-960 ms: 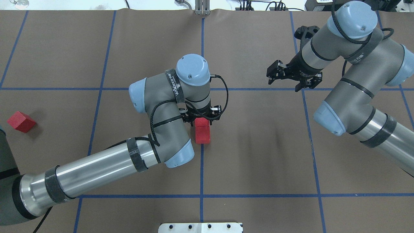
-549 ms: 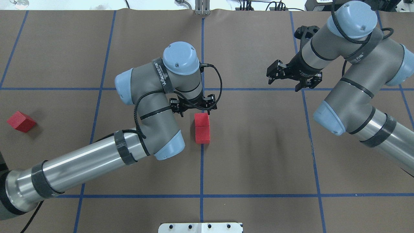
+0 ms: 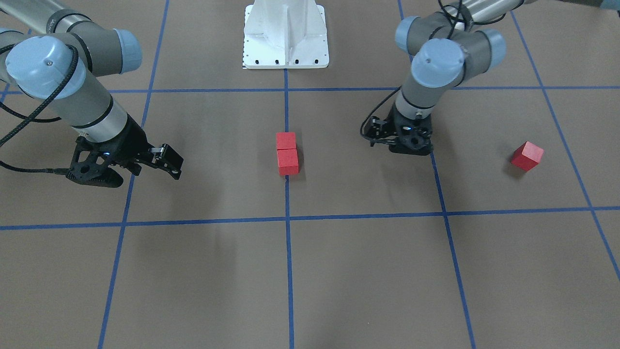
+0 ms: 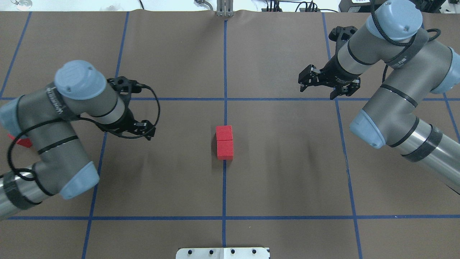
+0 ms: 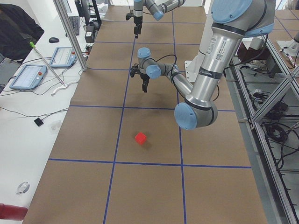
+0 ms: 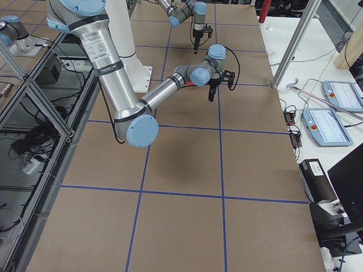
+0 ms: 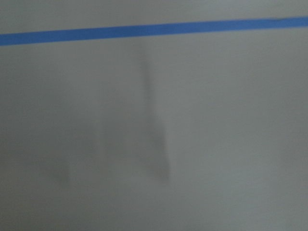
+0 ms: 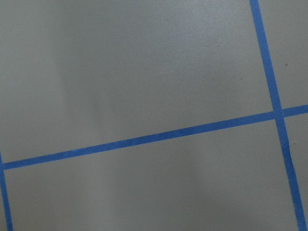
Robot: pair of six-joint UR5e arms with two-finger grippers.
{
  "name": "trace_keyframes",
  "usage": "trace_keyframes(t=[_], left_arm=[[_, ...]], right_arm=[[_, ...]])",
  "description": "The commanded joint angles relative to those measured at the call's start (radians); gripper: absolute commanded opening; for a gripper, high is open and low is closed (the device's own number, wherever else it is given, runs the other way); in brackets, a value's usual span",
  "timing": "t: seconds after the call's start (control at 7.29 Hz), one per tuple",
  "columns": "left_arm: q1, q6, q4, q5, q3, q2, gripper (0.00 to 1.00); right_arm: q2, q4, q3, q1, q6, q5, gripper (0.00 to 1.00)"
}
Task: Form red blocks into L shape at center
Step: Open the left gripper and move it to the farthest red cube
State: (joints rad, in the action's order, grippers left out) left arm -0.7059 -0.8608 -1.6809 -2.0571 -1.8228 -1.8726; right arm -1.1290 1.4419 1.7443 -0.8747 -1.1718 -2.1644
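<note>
Two red blocks point(image 4: 224, 133) point(image 4: 225, 149) lie touching in a straight line on the centre blue tape line point(image 4: 224, 180); they also show in the front view point(image 3: 286, 141) point(image 3: 288, 161). The third red block point(image 3: 527, 155) lies apart on the robot's left side, and in the overhead view only a sliver point(image 4: 22, 141) shows behind the left arm. My left gripper point(image 4: 143, 131) point(image 3: 401, 145) is open and empty, between the pair and the lone block. My right gripper point(image 4: 321, 85) point(image 3: 140, 172) is open and empty, hovering far right of the pair.
The white base plate point(image 3: 286, 48) stands at the robot's side of the table. Blue tape lines point(image 8: 144, 139) cross the brown surface in a grid. Both wrist views show only bare surface and tape.
My left gripper has let go of the upper centre block and swung away to the robot's left, toward the lone block. The right arm has barely moved.
</note>
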Motion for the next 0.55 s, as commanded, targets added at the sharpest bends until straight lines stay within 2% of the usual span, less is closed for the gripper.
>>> trace_keyframes(t=[0.0, 0.14, 0.27, 0.41], left_arm=[[-0.148, 0.367, -0.104, -0.001, -0.062, 0.287, 1.0], [-0.22, 0.56, -0.146, -0.003, -0.053, 0.352, 1.0], [-0.295, 0.786, -0.143, -0.003, -0.015, 0.36, 1.0], [-0.364, 0.956, -0.146, -0.012, 0.066, 0.354, 1.0]], right_arm=[[0.0, 0.0, 0.001, -0.001, 0.001, 0.0, 1.0], [0.0, 0.0, 0.001, -0.001, 0.001, 0.0, 1.0], [-0.002, 0.0, 0.001, -0.001, 0.001, 0.0, 1.0], [-0.002, -0.001, 0.001, -0.001, 0.001, 0.0, 1.0]])
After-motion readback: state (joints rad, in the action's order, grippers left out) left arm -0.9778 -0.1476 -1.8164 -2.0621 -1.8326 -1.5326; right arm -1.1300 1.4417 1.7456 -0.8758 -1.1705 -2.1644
